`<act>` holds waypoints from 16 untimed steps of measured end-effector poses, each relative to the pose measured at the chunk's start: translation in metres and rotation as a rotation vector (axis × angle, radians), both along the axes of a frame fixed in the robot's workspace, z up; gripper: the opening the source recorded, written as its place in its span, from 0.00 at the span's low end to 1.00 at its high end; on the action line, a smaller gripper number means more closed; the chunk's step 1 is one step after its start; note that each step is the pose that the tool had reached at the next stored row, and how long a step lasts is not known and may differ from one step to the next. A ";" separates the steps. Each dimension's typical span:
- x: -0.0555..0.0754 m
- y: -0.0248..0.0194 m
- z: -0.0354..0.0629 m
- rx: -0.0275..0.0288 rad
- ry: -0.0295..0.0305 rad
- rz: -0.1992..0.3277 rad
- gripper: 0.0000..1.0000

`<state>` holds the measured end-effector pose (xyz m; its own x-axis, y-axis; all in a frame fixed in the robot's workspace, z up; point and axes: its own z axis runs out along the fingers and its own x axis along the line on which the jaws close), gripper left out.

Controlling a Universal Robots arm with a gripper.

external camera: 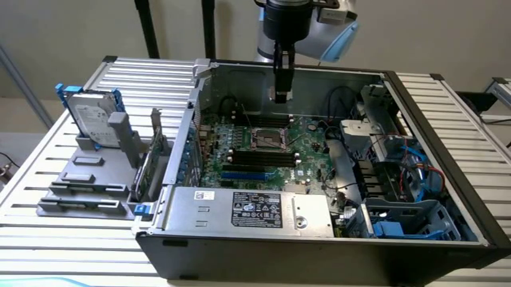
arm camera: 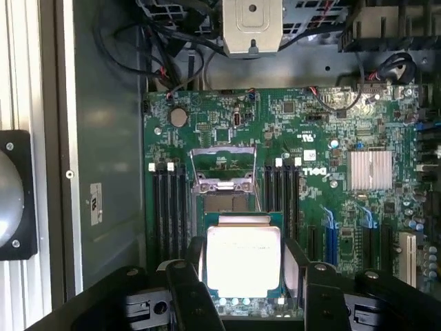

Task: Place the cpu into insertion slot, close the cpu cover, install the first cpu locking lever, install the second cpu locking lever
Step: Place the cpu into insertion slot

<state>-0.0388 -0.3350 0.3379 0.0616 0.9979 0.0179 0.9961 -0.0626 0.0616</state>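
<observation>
My gripper hangs inside the open computer case, above the green motherboard. It is shut on the cpu, a pale silvery square chip with a green edge, clamped between the two black fingers. Just beyond the chip lies the insertion slot, a dark square socket partly hidden behind the cpu. Over the slot's far side the cpu cover, a silvery frame with a window, stands tilted open. In the exterior view the slot sits below and slightly toward the exterior view's left of the gripper.
Long black memory slots flank the socket. A grey power-supply box fills the case's near side and a blue drive cage sits at the exterior view's right. A hard drive stands in a rack outside the case. Cables run along the far wall.
</observation>
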 end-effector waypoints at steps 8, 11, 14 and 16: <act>0.001 0.0054 -0.0068 0.0001 0.0395 -0.007 0.55; 0.001 0.0054 -0.0105 0.0001 0.0440 -0.005 0.55; 0.002 0.0054 -0.0142 -0.0001 0.0472 0.001 0.55; 0.002 0.0054 -0.0172 -0.0002 0.0481 0.006 0.55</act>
